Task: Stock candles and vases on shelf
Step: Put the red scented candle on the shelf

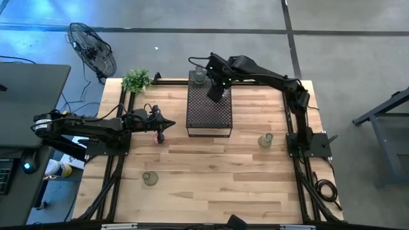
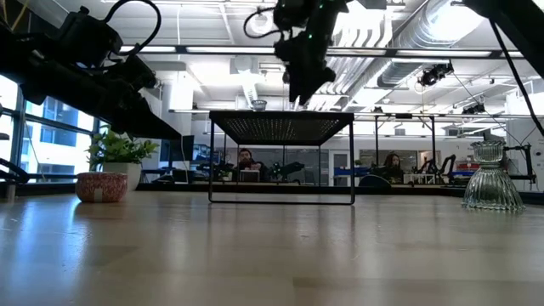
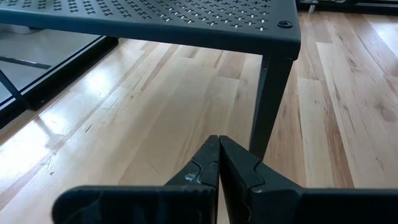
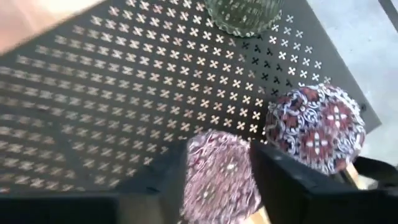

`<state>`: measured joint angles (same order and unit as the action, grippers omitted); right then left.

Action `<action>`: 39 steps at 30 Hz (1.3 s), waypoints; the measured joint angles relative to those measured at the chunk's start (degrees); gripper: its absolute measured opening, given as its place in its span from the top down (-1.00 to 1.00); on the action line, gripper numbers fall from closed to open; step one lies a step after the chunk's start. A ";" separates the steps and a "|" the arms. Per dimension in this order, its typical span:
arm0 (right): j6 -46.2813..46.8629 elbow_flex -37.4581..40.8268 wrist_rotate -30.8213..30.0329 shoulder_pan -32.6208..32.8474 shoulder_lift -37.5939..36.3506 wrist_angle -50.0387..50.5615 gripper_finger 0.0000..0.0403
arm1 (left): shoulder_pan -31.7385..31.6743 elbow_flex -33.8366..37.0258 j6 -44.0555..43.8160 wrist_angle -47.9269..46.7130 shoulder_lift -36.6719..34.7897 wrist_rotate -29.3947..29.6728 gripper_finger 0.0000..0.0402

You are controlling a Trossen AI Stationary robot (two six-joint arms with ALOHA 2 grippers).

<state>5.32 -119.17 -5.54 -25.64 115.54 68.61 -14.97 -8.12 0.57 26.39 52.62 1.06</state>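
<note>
The black perforated shelf stands at the table's far middle. My right gripper is over its top, closing on a candle with a patterned pink lid. A second candle and a clear vase stand on the shelf top; the vase is at the far left corner. My left gripper is shut and empty, left of the shelf, by its near left leg. A third candle stands on the table just beside it. Two vases stand on the table, one at the right and one at the near left. My right gripper is closing on the candle's round sides with its two fingers, coming from above. The candle sits with its patterned lid toward the wrist camera. In the low view the gripper is a little above the shelf top.
A leafy potted plant stands at the table's far left corner. A fan stands on the floor beyond it. People sit in the room behind the table. Bare wood lies along the table's near half.
</note>
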 joint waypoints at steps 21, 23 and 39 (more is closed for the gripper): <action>-4.54 -0.03 2.61 -1.06 2.32 -2.72 0.96 | 0.01 0.00 0.01 -0.44 0.00 -0.01 1.00; -4.96 -0.01 2.75 -1.12 2.34 -1.41 0.99 | 0.01 0.00 0.01 -0.48 0.00 0.00 1.00; -5.62 -0.01 1.78 -0.94 1.69 0.64 1.00 | 0.00 0.00 0.01 -0.81 0.00 -0.01 1.00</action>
<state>-0.30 -119.17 -3.77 -26.58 117.23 69.25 -14.97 -8.12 0.58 25.58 52.62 1.05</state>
